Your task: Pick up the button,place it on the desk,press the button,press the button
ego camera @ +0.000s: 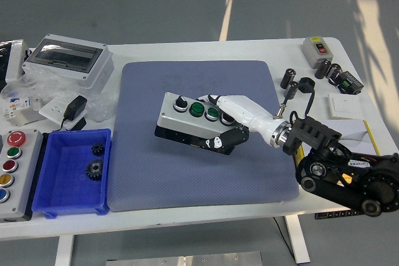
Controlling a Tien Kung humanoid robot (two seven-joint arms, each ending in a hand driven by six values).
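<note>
The button box (190, 118) sits over the middle of the blue mat (193, 172), long axis running left to right, slightly tilted, buttons facing up. It is a grey-topped, black-based housing carrying a black knob and green buttons. The right hand (232, 118) grasps its right end, white fingers (219, 99) on top.

No legible text in the head view. The yellow and white box (363, 130) at the right side of the table (187, 51) carries a small dark line of print near its lower right edge, too small to read. The button box (187, 119) shows no readable labels. The packets (17, 101) at left bear print, blurred.
</note>
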